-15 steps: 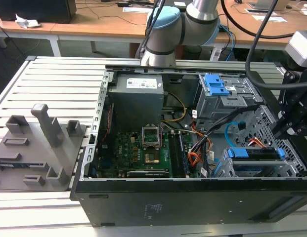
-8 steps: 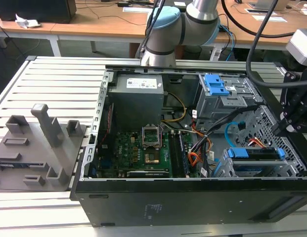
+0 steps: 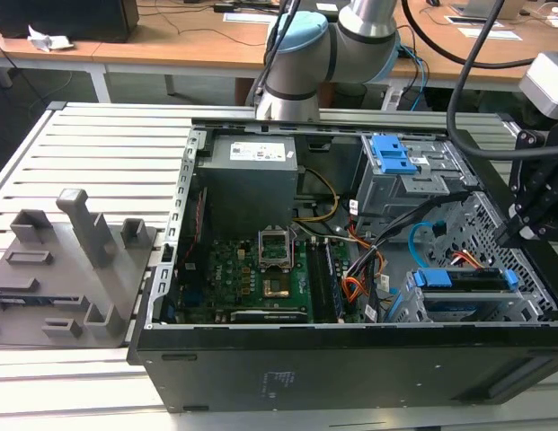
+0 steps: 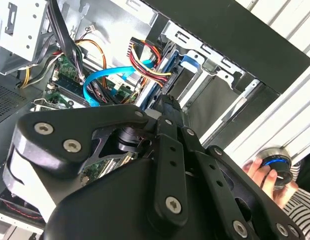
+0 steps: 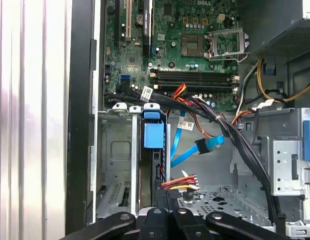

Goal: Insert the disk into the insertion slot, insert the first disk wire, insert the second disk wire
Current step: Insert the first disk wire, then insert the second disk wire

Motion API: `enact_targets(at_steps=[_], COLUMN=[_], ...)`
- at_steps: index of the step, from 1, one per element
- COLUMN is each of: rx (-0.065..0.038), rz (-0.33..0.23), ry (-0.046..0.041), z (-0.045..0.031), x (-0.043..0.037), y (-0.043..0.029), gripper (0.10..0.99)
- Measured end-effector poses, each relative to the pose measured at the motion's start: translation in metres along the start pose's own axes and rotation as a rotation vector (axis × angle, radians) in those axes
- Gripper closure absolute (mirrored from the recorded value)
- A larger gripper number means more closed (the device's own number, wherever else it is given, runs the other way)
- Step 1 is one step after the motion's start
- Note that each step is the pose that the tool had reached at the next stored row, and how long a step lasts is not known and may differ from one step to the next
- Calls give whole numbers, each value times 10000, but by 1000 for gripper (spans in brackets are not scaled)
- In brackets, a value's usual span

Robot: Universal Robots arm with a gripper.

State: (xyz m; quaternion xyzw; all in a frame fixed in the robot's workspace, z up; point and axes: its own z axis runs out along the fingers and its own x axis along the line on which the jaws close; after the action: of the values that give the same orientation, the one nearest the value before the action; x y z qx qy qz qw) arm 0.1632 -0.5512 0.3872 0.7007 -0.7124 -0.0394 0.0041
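The disk sits in the insertion slot, its blue carrier standing up at the near end. The first disk wire, an orange-red bundle, runs to the disk's edge with its plug standing free. The second disk wire, light blue, loops loose above the case floor; its dark plug hangs free. My gripper hovers near the disk's rear end with fingers together, the tips above and to one side of the orange-red plug. They do not pinch it.
A taller grey cage with a blue latch stands behind the slot. The motherboard and power supply fill the case's left. Black cables cross beside the disk. A person's hand rests by a round blue-ringed object outside the case.
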Motion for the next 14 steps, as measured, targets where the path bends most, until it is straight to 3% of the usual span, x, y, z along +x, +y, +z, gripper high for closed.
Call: enact_targets(at_steps=[3, 4, 6, 14], rx=[1, 1, 1, 0], rz=[0, 1, 1, 1], ry=[-1, -2, -2, -1], z=[19, 30, 37, 37], x=[3, 5, 6, 7], y=[124, 198, 254, 261], gripper=[980, 980, 980, 980])
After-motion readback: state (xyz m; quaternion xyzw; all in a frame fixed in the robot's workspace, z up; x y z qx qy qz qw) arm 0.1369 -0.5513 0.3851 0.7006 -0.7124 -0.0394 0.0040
